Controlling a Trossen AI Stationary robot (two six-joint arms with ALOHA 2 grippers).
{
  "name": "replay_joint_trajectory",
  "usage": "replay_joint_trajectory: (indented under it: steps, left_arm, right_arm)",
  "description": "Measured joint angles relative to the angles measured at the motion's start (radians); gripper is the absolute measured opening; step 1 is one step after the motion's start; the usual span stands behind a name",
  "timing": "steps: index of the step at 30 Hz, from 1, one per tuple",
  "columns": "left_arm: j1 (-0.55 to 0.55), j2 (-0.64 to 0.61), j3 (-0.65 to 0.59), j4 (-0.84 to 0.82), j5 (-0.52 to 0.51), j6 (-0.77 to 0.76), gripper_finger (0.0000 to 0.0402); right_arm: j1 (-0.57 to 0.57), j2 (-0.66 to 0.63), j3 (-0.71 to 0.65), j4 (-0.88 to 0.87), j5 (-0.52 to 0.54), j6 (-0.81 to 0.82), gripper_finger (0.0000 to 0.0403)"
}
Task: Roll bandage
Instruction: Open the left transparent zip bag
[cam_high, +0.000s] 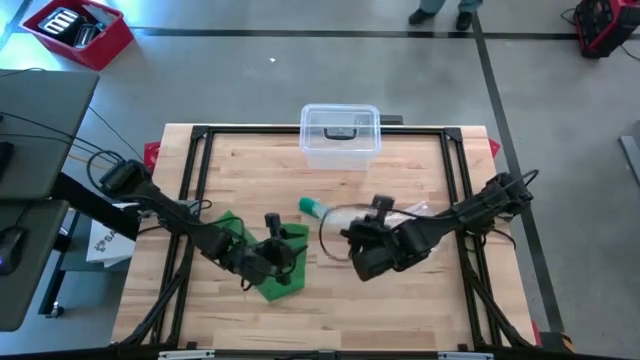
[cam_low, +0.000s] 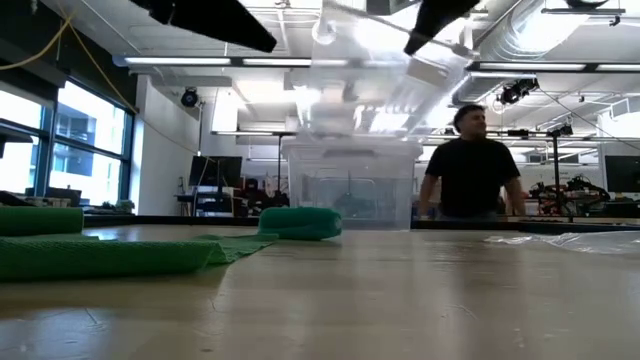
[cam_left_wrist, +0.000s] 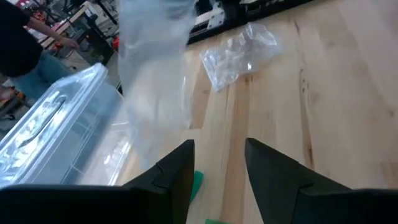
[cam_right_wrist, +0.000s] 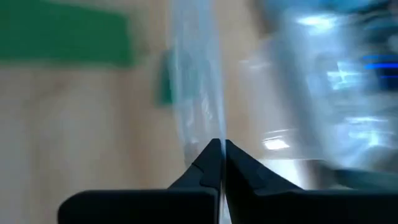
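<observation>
Bandage (cam_high: 268, 262) mostly unrolled, flat on bench (cam_high: 400, 310); a separate teal roll near box (cam_high: 340, 135). We judge rolling barely begun. Left pincer (cam_high: 272, 256) over bandage, fingers parted, empty. Right pincer (cam_high: 362, 262) pinches clear bag (cam_right_wrist: 194, 93).

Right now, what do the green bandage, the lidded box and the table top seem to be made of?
Bandage: probably soft stretch fabric, matte, with a crinkled weave; it lies limp and folds. Box: clear hard plastic, glossy; one sees through its walls. Table: pale wood planks with visible grain, smooth and slightly shiny, in a dark frame that looks like metal.
</observation>
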Motion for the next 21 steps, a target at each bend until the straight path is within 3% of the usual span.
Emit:
replay_joint_trajectory:
  steps: [1, 3, 4, 8, 11, 21]
  left_arm:
    - [-0.003, 0.000, 0.000, 0.001, 0.000, 0.000, 0.0140]
    - [-0.004, 0.005, 0.000, 0.012, 0.000, -0.004, 0.0140]
    - [-0.004, 0.008, 0.000, 0.028, 0.000, 0.002, 0.0140]
    - [0.009, 0.038, 0.000, 0.177, -0.007, 0.079, 0.0140]
    - [0.050, 0.076, 0.000, 0.325, 0.013, 0.125, 0.0140]
    - [0.204, 0.206, 0.000, 0.559, 0.316, 0.141, 0.0140]
  right_arm:
    - [-0.002, -0.001, -0.007, 0.020, -0.076, -0.051, 0.0000]
    - [-0.008, 0.002, -0.035, 0.079, -0.337, -0.158, 0.0000]
    - [-0.008, 0.005, -0.052, 0.098, -0.396, -0.177, 0.0000]
    - [-0.012, 0.001, -0.109, 0.176, -0.292, -0.154, 0.0000]
    - [-0.019, 0.004, -0.156, 0.237, -0.285, -0.161, 0.0000]
    - [-0.025, 0.003, -0.189, 0.315, -0.296, -0.162, 0.0000]
